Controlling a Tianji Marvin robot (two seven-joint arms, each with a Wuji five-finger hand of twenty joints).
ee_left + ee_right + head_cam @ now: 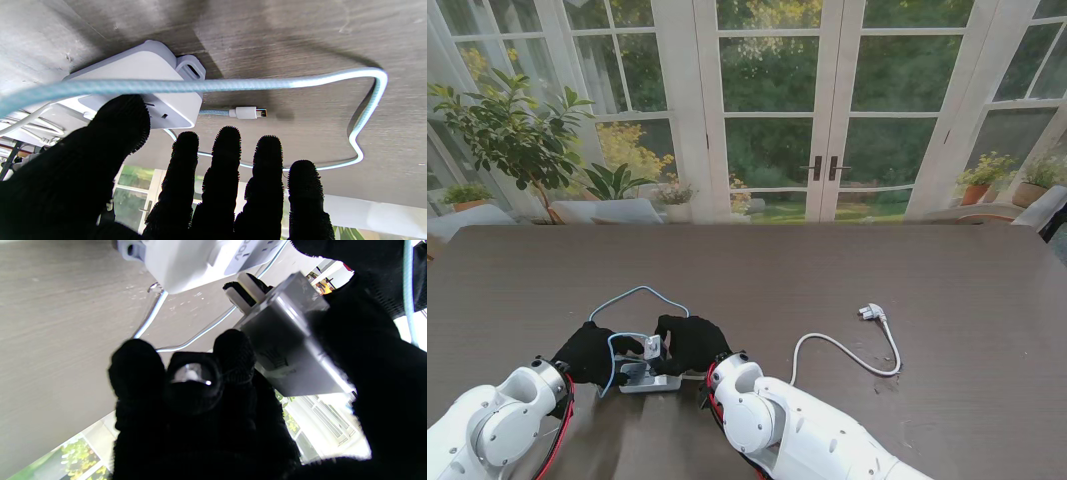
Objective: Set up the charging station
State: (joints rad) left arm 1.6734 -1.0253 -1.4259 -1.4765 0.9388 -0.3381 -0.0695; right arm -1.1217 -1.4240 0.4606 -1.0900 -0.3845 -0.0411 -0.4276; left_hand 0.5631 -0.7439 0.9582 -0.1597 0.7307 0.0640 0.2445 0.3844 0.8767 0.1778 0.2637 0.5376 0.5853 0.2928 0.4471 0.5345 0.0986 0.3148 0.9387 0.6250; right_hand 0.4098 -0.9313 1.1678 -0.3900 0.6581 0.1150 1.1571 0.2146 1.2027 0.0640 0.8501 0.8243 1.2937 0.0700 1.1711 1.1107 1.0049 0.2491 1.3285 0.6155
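Your white plastic power strip [649, 378] lies flat on the dark grey wood-grain table [827, 270], near the edge closest to you, directly between your 2 black-gloved hands. Your left hand [587, 352] sits just left of the strip; in the left wrist view its thumb [123, 116] presses on the strip's face [140, 83] while the other 4 fingers [227, 146] stretch out straight and apart, holding nothing. Treat it as open, bracing the strip rather than gripping it.

Your right hand [691, 342] is closed around a small silver-grey square charger block [654, 347], pinched between thumb and fingers. The block hovers right over the strip, and in the right wrist view its white end [245, 290] points at the strip's sockets [186, 260]; you cannot tell whether it touches them.

A light blue braided cable [639, 292] loops away from the strip on the far side and passes across the left hand. Its white USB plug [247, 112] lies loose on the table just beside the strip. The strip's thin white cord [842, 352] runs right, ending in a white mains plug [873, 313] lying well apart.
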